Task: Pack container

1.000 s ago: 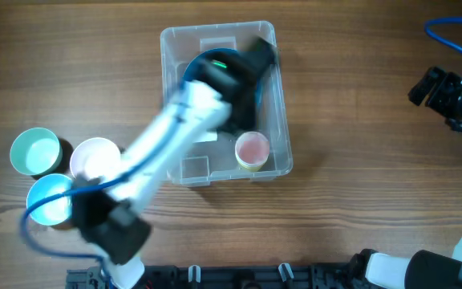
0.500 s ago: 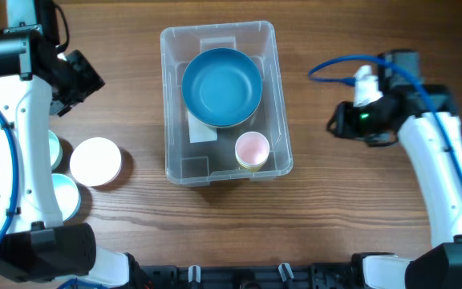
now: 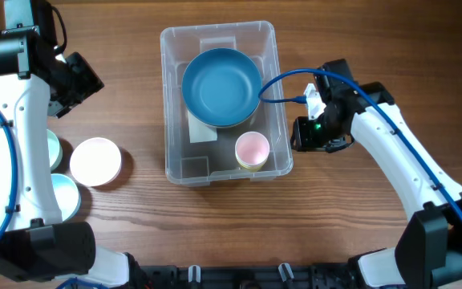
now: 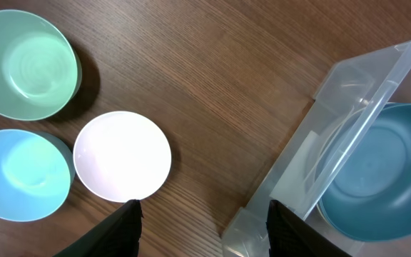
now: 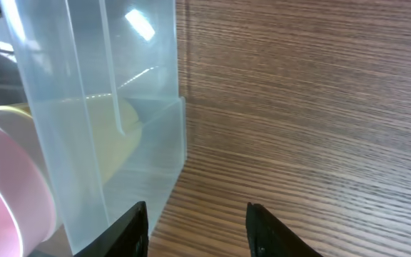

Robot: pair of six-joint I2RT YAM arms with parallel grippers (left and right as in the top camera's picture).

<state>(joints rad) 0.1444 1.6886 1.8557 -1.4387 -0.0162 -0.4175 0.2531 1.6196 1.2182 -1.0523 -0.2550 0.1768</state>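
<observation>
I saw the container [image 3: 167, 104] standing upright and open-topped near the middle of the desk [image 3: 351, 233], its long sides running from the near edge toward the far one. A dark blue bowl [image 3: 221, 87] lay inside it and filled most of the far end. A pink cup [image 3: 253, 149] stood upright in the near right corner, close to the bowl's rim; I could not tell whether the two touched.

The right hand [image 5: 195, 210] hung outside the container, just beside its right wall and level with the cup. In its wrist view the two fingers stood apart with only bare wood between them, holding nothing. The clear corner of the container was to their left, and the cup's yellowish side showed through the plastic.

The left hand [image 4: 202, 210] was above the desk, well to the left of the container, its fingers likewise spread and empty. Its camera looked down on three bowls sitting outside the container: a white bowl [image 4: 122, 155], a pale green bowl [image 4: 26, 63] and a light blue bowl [image 4: 20, 173]. They sat in a tight cluster, the white one nearest the container yet clear of it. From overhead, the left arm [image 3: 14, 144] covered part of the green and light blue bowls.
</observation>
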